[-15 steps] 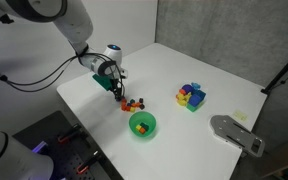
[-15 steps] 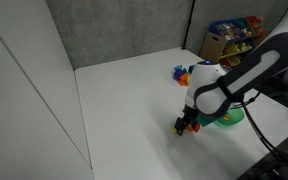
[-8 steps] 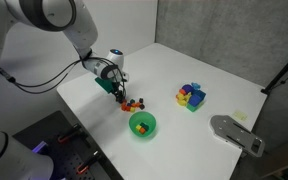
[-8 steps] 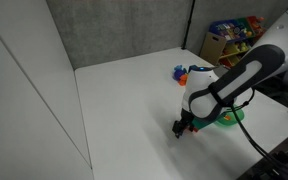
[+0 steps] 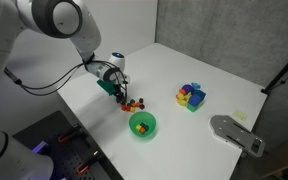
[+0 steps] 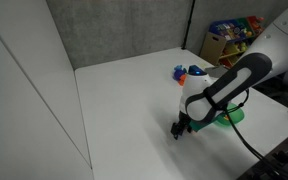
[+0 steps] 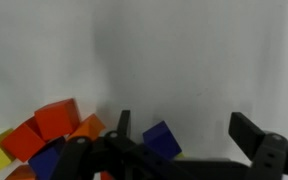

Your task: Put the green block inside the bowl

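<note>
1. Jaw state: in the wrist view the gripper (image 7: 184, 132) has its jaws spread apart and holds nothing. A dark blue block (image 7: 162, 140) lies on the tabletop (image 7: 184, 50) in the gap, closer to one jaw.
2. Task items: the bowl (image 5: 142, 124) stands on the tabletop near the front edge, just beyond the loose small blocks (image 5: 134, 102) and apart from the gripper. The green block cannot be identified with certainty in any view. The wrist view shows only red, orange, yellow and blue pieces. The bowl already holds some small blocks.
3. Risk, wrong item: closing here would probably capture the dark blue block, not the green one. The cause is that the jaws straddle it.
4. Risk, scatter: the small blocks lie packed against one another. A jaw descending or sweeping sideways could push neighbours away or wedge two pieces together.
5. Risk, occlusion: in an exterior view the arm (image 6: 224, 90) covers a small part of the bowl (image 6: 234, 117), which makes alignment harder to judge.
6. Change from the earlier frames: the gripper has shifted lower, and the arm's upper links have swung further into view. The bowl, small blocks and block pile (image 5: 191, 96) have not moved.
</note>
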